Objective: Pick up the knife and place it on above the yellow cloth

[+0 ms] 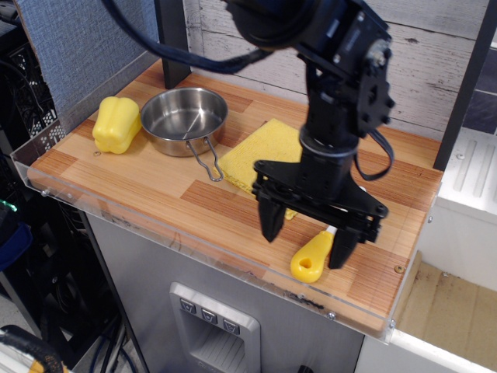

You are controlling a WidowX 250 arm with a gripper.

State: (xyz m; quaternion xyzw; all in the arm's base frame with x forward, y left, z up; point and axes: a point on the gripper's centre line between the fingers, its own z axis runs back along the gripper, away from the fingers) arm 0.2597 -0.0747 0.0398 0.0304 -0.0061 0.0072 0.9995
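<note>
The knife [311, 258] lies near the table's front right edge; only its chunky yellow handle shows, the blade is hidden behind my gripper. My gripper [306, 239] is open, fingers pointing down, one dark finger [269, 220] left of the handle and the other right of it, straddling the handle just above the table. The yellow cloth [260, 152] lies flat in the middle of the table, behind and left of the gripper, partly covered by the arm.
A steel pot [183, 118] with a wire handle stands at the back left. A yellow toy bell pepper [116, 124] sits left of it. A clear plastic rim [155, 221] edges the wooden table; a wooden wall stands behind.
</note>
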